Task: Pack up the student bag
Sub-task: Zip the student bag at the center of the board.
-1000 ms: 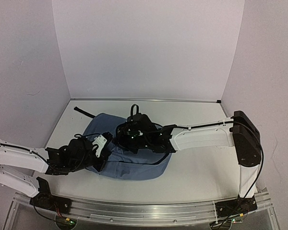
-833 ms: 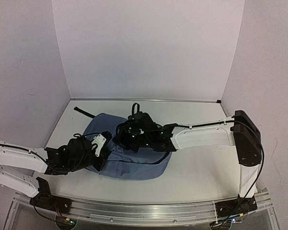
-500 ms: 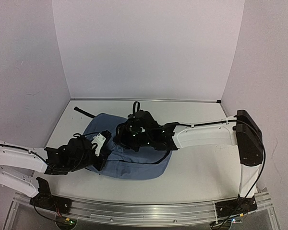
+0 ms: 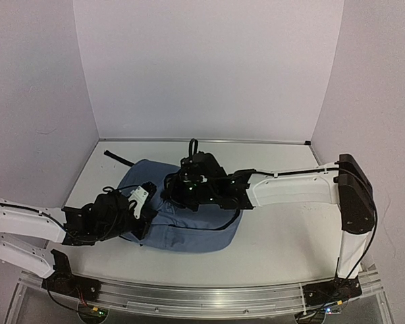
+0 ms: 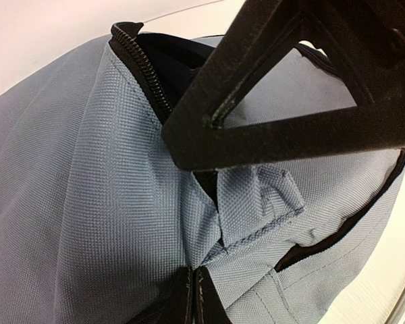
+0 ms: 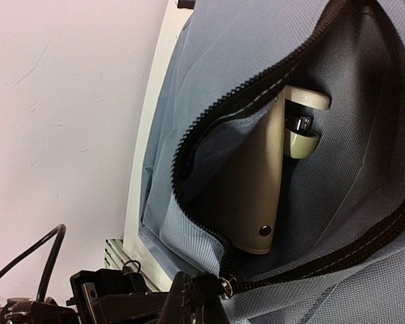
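In the top view, over the last 1 second the right gripper (image 4: pixel 172 189) has crept slightly toward the far wall while its arm's elbow swung outward. The left gripper (image 4: pixel 147 204) has stayed at the near-left edge of the student bag (image 4: pixel 196 229). The bag lies flat mid-table (image 4: pixel 277 236) beneath both claws. That slow drift reads as a pull along the zip, probably closing it. This view hides the opening and both sets of fingertips.

The left wrist view shows the left claw's 2 fingers pressed together at the bottom of the frame, pinching a fold of the bag's blue fabric (image 5: pixel 74 202), apparently to anchor it. The right gripper's black frame (image 5: pixel 290 101) crosses just above, beside the zip teeth (image 5: pixel 145 74).

Only the right wrist view looks into the bag. The mouth is still gaping, and a beige object (image 6: pixel 263 182) lies inside against the lining. The right claw's fingers (image 6: pixel 185 300) are closed tight right at the zip slider (image 6: pixel 225 287), seemingly gripping it. Most of the zip remains open.
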`<state>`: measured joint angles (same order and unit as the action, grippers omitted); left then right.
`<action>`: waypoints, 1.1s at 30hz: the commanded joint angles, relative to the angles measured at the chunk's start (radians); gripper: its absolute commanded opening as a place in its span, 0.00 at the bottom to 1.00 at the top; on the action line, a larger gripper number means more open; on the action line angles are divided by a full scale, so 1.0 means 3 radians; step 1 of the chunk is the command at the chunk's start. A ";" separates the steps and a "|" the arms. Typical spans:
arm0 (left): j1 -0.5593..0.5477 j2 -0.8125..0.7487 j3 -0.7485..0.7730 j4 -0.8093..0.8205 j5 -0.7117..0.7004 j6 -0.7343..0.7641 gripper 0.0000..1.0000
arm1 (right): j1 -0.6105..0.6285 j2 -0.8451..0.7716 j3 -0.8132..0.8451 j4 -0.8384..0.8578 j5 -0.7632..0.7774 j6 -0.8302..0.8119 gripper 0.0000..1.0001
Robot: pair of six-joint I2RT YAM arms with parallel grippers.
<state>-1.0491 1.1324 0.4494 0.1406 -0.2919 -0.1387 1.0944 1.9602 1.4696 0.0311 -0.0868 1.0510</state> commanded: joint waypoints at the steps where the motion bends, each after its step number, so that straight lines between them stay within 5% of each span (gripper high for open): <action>1: -0.0072 0.0014 0.0078 -0.0431 0.0093 -0.0108 0.00 | -0.0162 -0.0450 0.0240 0.0434 0.0316 -0.0202 0.00; 20: -0.0197 0.0023 0.0198 -0.0623 0.0126 -0.0131 0.00 | -0.0191 -0.0583 0.0513 0.0034 0.0548 -0.0672 0.00; 33: -0.0204 -0.0361 0.0193 -0.0950 0.0122 -0.0328 0.00 | -0.0540 -0.0537 0.0504 -0.0018 0.0065 -0.0872 0.00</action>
<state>-1.0914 1.0341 0.5104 0.0198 -0.2915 -0.2042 1.0477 1.8932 1.5316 -0.1221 -0.1217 0.8225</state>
